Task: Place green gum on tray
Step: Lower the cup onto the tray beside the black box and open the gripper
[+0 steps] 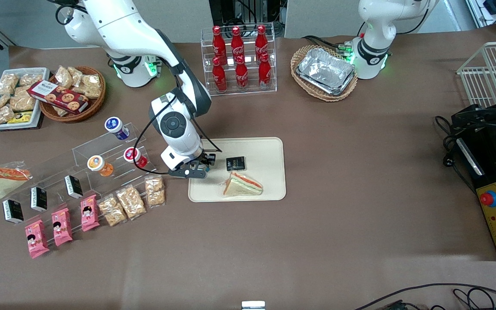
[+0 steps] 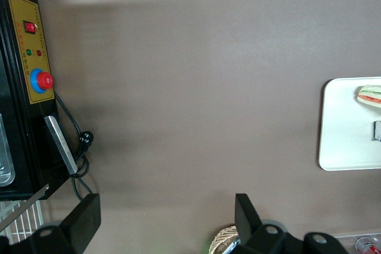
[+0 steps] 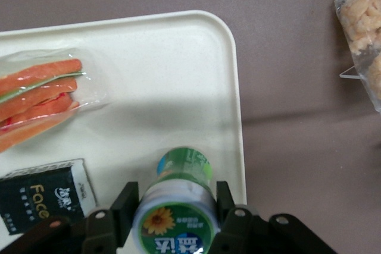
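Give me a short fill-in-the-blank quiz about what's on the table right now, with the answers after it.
1. The gripper is shut on the green ____.
2. The gum stands on the beige ____.
3. On the tray lie a black packet and a wrapped ____.
4. The clear rack holds six red ____.

Answers: gum; tray; sandwich; bottles

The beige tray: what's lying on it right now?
On the tray lie a wrapped sandwich and a black packet. The end effector holds the green gum standing on it.
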You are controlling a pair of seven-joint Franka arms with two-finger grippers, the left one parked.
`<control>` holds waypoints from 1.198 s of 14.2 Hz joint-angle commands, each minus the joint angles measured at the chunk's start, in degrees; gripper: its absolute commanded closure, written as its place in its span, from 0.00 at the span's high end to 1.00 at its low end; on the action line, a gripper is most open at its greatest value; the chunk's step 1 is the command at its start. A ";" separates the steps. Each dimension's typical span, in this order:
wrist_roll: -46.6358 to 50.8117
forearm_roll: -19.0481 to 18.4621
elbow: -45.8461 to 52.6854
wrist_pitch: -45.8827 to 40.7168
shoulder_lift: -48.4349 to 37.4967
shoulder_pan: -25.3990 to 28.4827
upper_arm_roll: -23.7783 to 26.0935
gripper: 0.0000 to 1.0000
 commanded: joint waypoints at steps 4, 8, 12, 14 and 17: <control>0.03 1.61 0.14 -0.96 -2.42 -0.46 -0.39 0.96; -1.29 1.00 1.63 -7.79 -7.68 -1.77 -1.79 0.98; -8.65 0.91 6.73 -21.15 -12.96 -7.04 -2.24 0.99; -10.95 0.82 8.22 -25.90 -15.77 -9.59 -2.33 0.99; -14.81 0.73 9.72 -31.44 -20.25 -13.98 -2.42 0.99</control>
